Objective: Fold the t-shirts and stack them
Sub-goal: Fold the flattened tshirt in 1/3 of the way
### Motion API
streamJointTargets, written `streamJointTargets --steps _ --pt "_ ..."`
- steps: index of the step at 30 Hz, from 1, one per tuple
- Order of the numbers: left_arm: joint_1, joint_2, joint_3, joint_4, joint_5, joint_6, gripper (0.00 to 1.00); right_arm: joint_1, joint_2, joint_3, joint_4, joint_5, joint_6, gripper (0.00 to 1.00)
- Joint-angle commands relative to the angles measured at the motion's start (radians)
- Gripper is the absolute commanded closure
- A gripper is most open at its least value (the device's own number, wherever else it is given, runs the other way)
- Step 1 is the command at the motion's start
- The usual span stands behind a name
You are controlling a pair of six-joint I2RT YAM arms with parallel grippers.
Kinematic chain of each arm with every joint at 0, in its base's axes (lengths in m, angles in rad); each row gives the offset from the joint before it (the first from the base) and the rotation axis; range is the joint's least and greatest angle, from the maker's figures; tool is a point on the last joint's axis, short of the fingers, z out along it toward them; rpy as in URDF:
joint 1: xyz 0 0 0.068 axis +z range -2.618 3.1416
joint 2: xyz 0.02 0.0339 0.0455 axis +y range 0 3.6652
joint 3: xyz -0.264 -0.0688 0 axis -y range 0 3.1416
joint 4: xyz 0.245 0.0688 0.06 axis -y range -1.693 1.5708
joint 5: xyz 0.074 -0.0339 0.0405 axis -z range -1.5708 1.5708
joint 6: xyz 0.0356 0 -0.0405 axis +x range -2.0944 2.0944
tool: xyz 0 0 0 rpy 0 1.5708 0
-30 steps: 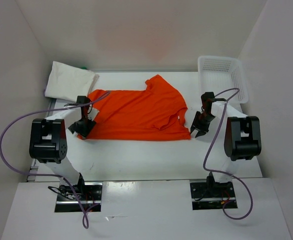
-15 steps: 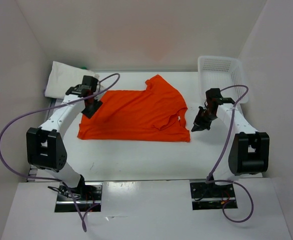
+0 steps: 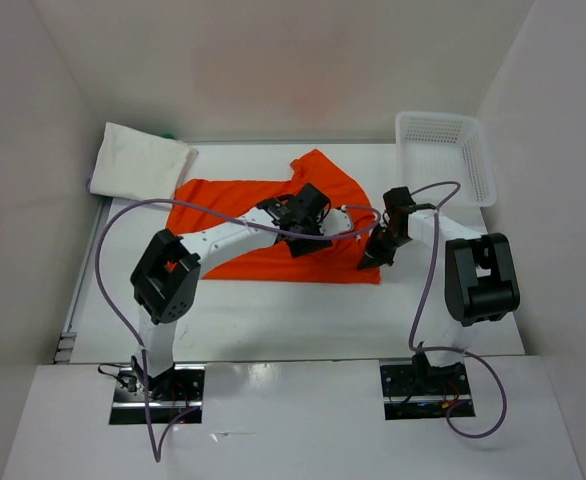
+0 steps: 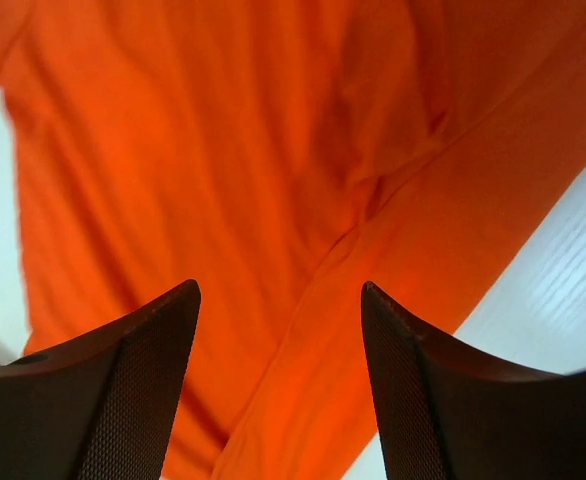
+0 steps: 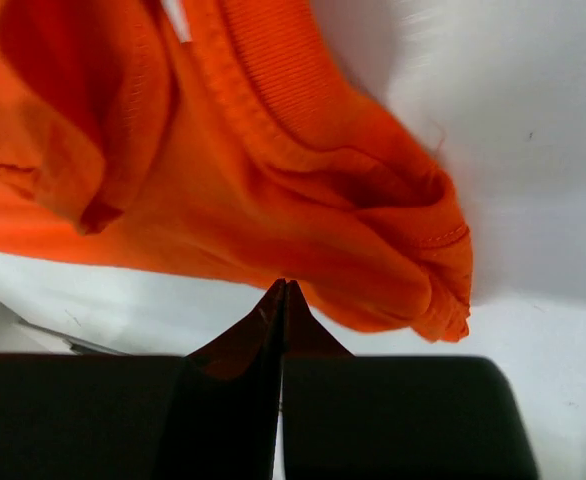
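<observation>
At the far-left corner of the table point(image 3: 273, 320) a white t-shirt point(image 3: 138, 165) lies folded, and the orange t-shirt point(image 3: 228, 200) is spread across the middle with its ribbed collar end toward the right. The orange cloth looks thin, light and limp, so it will likely sag, wrinkle and slide on the smooth top; the best holds are probably a hem, seam or corner, one for each arm, so it lifts as a sheet. The left arm reaches far across the shirt, and the left gripper point(image 3: 301, 243) hangs over the right half with its fingers apart and nothing between them. The right gripper point(image 3: 373, 256) points down at the bunched near-right corner, its fingers pressed together at the cloth's edge; whether they nip any fabric I cannot tell. The white basket point(image 3: 443, 150) sits far right
</observation>
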Motion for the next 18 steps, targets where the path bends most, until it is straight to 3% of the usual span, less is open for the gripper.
streamJointTargets --steps 1,14,18 --pt "-0.001 0.037 0.053 0.096 0.127 -0.004 0.28 0.003 0.026 -0.021 0.082 0.005 0.035 1.0" --pt "-0.019 0.123 0.044 0.119 0.312 -0.004 0.28 0.003 0.113 -0.042 0.122 0.014 0.016 1.0" --pt "-0.019 0.152 0.044 0.128 0.313 0.005 0.28 0.003 0.132 -0.042 0.131 0.014 0.016 1.0"
